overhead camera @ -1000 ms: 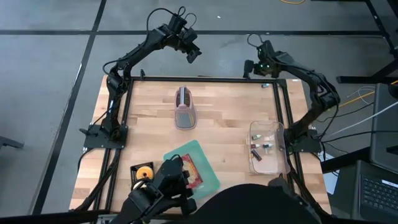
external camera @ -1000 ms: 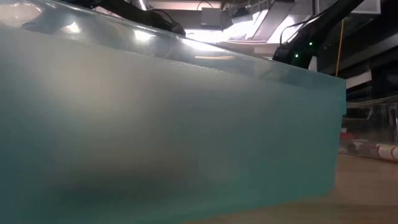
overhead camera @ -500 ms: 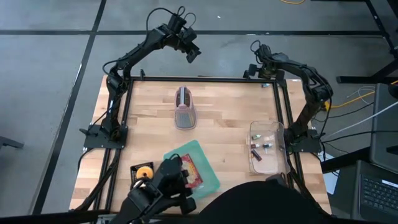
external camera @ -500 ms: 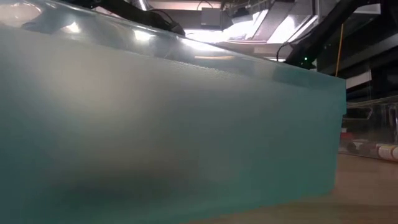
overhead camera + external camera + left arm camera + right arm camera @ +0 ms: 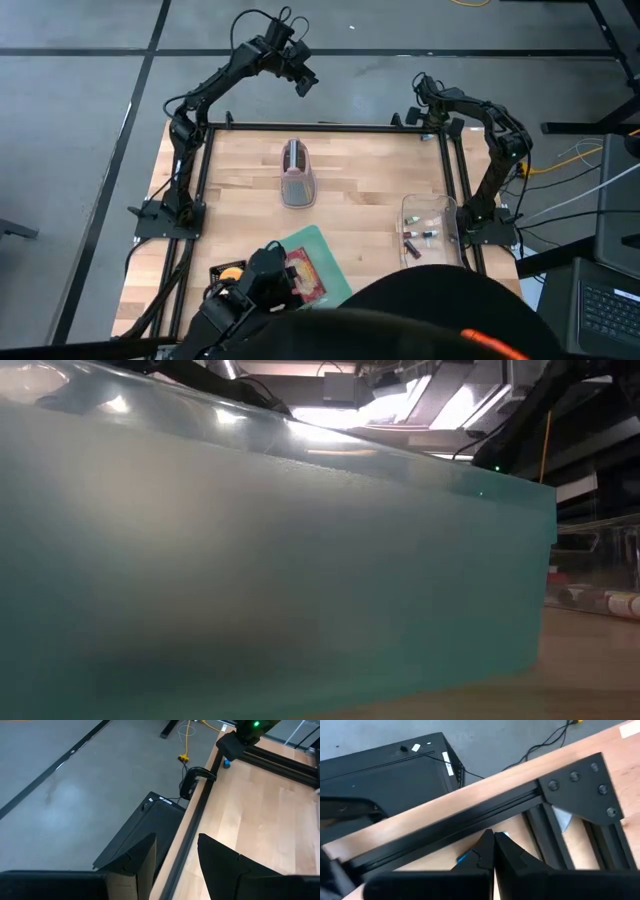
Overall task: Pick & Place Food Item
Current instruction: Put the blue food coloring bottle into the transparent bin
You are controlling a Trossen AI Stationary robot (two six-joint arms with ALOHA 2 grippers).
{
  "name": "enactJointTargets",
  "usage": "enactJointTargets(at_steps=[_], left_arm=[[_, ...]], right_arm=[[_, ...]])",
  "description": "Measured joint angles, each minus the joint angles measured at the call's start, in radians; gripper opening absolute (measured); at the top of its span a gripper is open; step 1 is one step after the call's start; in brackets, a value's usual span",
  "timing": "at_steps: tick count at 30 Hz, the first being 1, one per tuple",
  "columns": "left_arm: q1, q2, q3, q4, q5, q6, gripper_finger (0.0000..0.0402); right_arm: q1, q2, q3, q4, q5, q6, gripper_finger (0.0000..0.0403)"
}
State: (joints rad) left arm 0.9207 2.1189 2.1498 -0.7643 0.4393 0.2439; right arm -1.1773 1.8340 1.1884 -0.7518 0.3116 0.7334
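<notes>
Looking down from above: finds the food item (image 5: 306, 277), a red-brown flat packet, on a teal board (image 5: 330, 250) near the near edge of the bench (image 5: 370, 190), a little left of the middle. Lies with its long axis slanted from far-left to near-right; cannot tell one end from the other. Shows a dark shape (image 5: 255, 295) reaching in over the near edge and covering the board's left side, with a person's dark top (image 5: 430, 320) beside it. Places a pink slotted holder (image 5: 297, 172) toward the far edge, long axis far to near, something dark in its slot. Places a clear bin (image 5: 447, 225) at the right edge, with a few small items (image 5: 420, 237) loose in it. Puts the left gripper (image 5: 303, 82) raised out past the far edge, and the right gripper (image 5: 424, 110) over the far right corner. At table height: fills almost wholly with the teal board's side, the clear bin at the right. Past the left wrist: shows fingers (image 5: 142, 855) partly apart and empty, above the far edge rail (image 5: 192, 825). Past the right wrist: shows fingers pressed together, gripping nothing, over a small blue item by the rail.
</notes>
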Motion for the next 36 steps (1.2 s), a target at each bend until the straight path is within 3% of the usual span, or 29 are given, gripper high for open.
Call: enactJointTargets(at_steps=[12, 24, 36], left_arm=[[0.005, 0.000, 0.000, -0.003, 0.000, -0.005, 0.0141], [0.005, 0.000, 0.000, -0.003, 0.000, -0.013, 0.0141], [0.005, 0.000, 0.000, 0.005, 0.000, -0.005, 0.0141]], right_arm=[[-0.035, 0.037, -0.016, 0.022, -0.046, 0.017, 0.0000], [-0.007, 0.111, -0.012, 0.057, -0.159, 0.002, 0.0000], [0.054, 0.115, 0.010, 0.124, -0.378, -0.177, 0.0000]])
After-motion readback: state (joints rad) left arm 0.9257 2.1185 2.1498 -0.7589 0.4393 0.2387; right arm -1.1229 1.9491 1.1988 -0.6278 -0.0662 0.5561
